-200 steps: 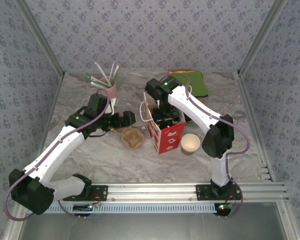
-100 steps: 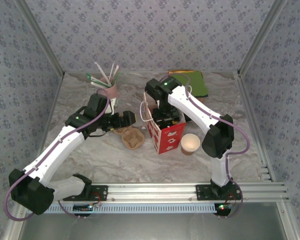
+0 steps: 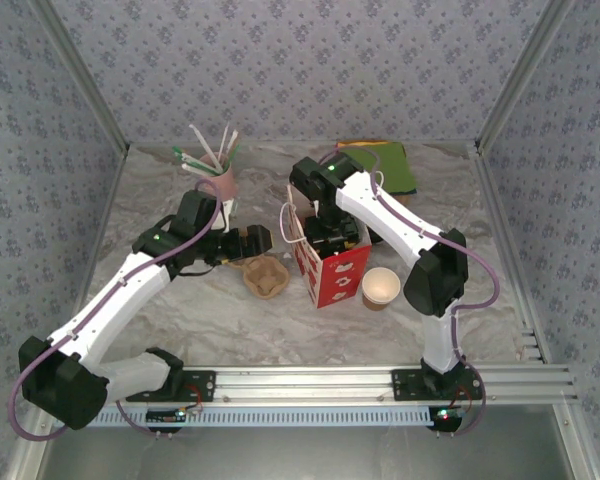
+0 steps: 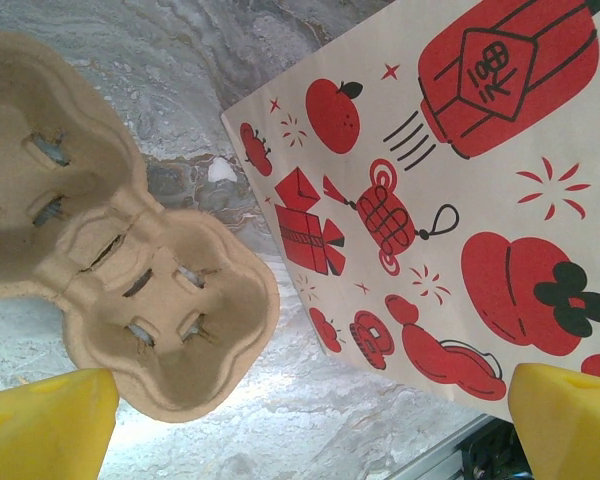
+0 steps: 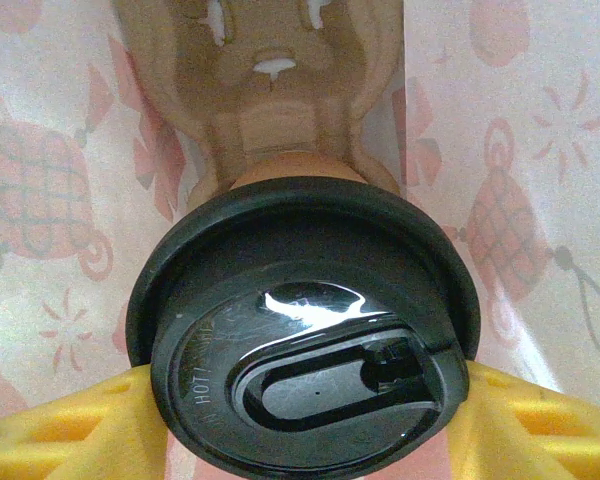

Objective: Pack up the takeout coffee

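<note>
The takeout coffee, a brown cup under a round black lid, hangs inside the red-and-white paper bag. My right gripper is shut on it, one yellow finger pressed against each side of the lid. Below the cup, a brown pulp cup carrier lies on the bag's bottom. In the top view my right gripper reaches down into the bag's mouth. My left gripper stands open over the table, between a second pulp carrier and the bag's printed side.
A lidless brown cup with a pale inside stands right of the bag. A pink cup of straws is at the back left, a green and orange stack at the back right. The outside carrier lies left of the bag.
</note>
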`<action>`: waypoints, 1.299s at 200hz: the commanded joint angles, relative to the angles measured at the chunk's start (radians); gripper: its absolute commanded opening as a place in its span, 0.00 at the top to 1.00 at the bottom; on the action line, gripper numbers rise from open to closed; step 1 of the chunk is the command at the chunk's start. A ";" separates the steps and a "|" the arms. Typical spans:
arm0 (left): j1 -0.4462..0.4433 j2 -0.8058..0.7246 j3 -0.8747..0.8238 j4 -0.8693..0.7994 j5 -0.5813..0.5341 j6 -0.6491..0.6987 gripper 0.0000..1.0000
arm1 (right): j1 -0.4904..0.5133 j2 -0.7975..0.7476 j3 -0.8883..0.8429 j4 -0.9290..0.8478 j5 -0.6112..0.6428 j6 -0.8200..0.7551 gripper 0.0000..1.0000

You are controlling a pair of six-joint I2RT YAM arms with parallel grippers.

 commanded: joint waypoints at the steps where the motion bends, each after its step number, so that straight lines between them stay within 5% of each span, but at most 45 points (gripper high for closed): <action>1: -0.009 -0.002 0.010 0.007 0.014 0.019 0.00 | 0.002 -0.048 -0.007 -0.016 0.005 0.020 0.35; 260: -0.010 -0.011 0.018 0.002 0.010 0.018 0.00 | 0.029 -0.102 -0.101 -0.013 -0.009 0.054 0.35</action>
